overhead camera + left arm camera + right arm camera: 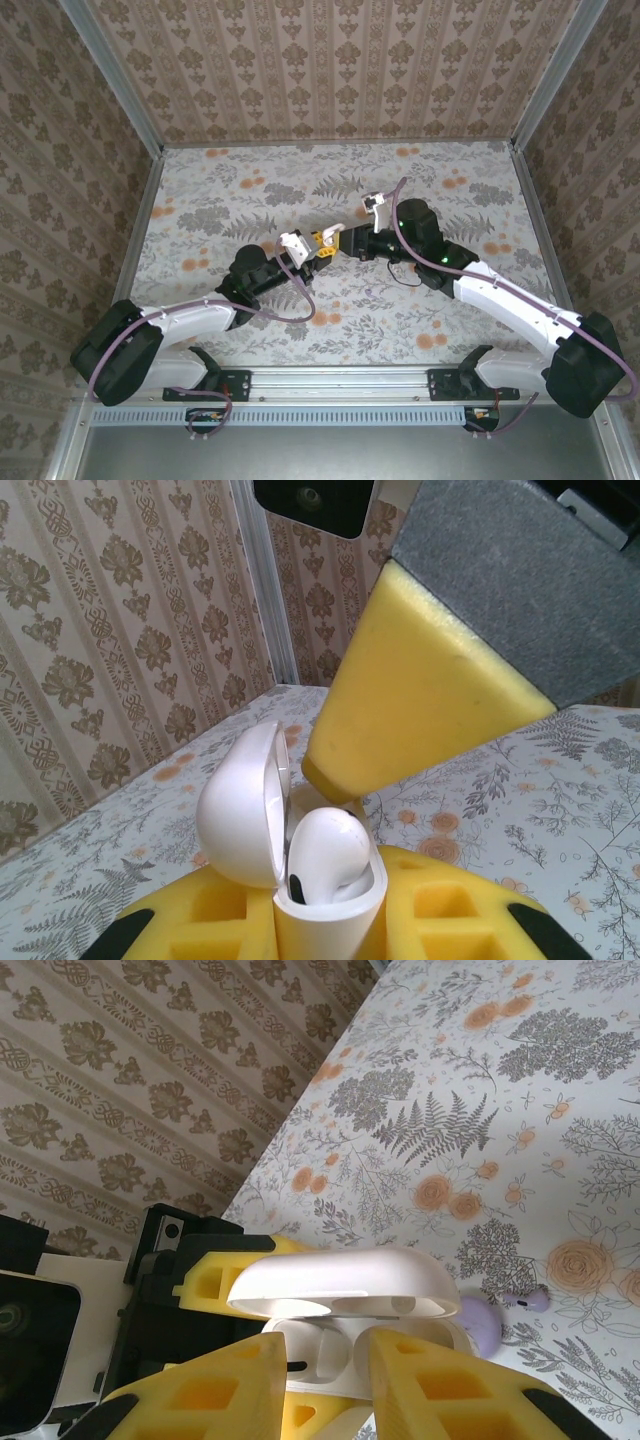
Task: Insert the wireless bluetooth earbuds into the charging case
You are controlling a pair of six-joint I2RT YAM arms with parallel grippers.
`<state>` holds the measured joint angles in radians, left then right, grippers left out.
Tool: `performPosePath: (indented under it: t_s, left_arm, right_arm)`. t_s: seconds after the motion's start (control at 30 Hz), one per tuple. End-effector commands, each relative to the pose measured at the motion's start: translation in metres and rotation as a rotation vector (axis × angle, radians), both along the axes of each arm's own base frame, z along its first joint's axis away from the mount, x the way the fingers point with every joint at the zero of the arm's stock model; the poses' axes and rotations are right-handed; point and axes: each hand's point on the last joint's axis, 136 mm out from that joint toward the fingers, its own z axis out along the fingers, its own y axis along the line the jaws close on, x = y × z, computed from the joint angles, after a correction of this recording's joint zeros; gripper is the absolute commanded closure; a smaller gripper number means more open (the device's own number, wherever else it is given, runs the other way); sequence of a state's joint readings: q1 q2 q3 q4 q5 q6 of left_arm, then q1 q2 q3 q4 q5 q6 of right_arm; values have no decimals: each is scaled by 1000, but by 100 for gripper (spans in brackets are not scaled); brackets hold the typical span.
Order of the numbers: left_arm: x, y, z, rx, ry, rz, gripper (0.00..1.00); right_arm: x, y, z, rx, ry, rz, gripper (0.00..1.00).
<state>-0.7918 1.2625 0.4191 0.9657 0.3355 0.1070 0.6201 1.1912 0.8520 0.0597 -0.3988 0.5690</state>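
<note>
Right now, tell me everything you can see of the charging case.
The charging case is white, glossy and rounded, plastic by its look. Its hinged lid stands open, swung to one side. A white earbud sits in the body. The left end effector clamps the body upright between yellow foam pads. The right end effector reaches in at the open mouth with its fingers apart; whether it touches the case is unclear.

The charging case [240,810] is gleaming as smooth glossy plastic; the earbud [325,855] is shining alike; the yellow finger pads [420,695] are looking matt, foamy
</note>
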Motion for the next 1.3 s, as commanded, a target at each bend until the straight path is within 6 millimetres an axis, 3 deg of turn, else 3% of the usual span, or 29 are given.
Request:
performPosePath:
  t_s: [0.0,0.2,0.43,0.67,1.0,1.27]
  left_arm:
    - [-5,2,16,-44,-50,-4,89]
    - [-4,3,9,-33,-38,2,89]
    - [-10,8,-7,-1,-7,2,89]
    - [-17,16,-24,58,26,9,89]
    - [-21,32,-35,125,32,52,89]
    - [-23,38,-37,134,27,69,89]
  right_arm:
    - [-6,-4,11,-9,-40,4,71]
    - [-10,-15,20,-48,-63,-13,71]
    - [-16,-46,5,-186,9,-35,67]
    - [-23,-97,-20,-420,134,-11,63]
    - [-11,-158,-64,-803,267,54,62]
    - [7,-159,-104,-784,539,-7,62]
